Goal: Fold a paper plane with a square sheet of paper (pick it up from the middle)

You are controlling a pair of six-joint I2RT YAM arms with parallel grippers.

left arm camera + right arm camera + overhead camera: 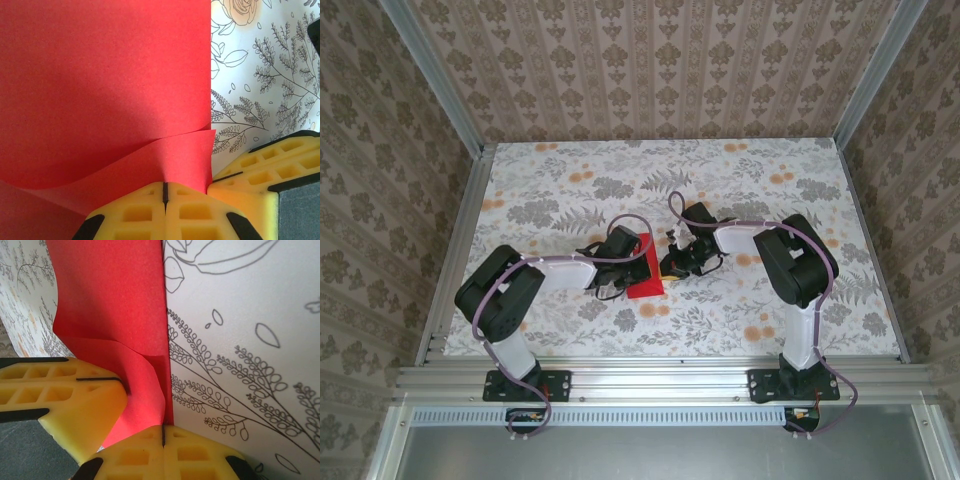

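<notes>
The square sheet of paper [645,272] is bright red and lies mid-table, between the two grippers. In the left wrist view the paper [100,75] has a flap curling up from its near edge. My left gripper [165,186] is shut on that flap, its yellow fingers [135,215] pressed together. My right gripper [163,429] is shut on the paper's edge [150,390], where the sheet [110,300] buckles into a fold. From above, the left gripper [630,262] and the right gripper [668,268] nearly touch. No pointed dart shape is in view.
A floral tablecloth [740,190] covers the table, with open room all around the paper. Patterned walls [650,60] and aluminium posts close in the back and sides. A metal rail [650,378] runs along the near edge by the arm bases.
</notes>
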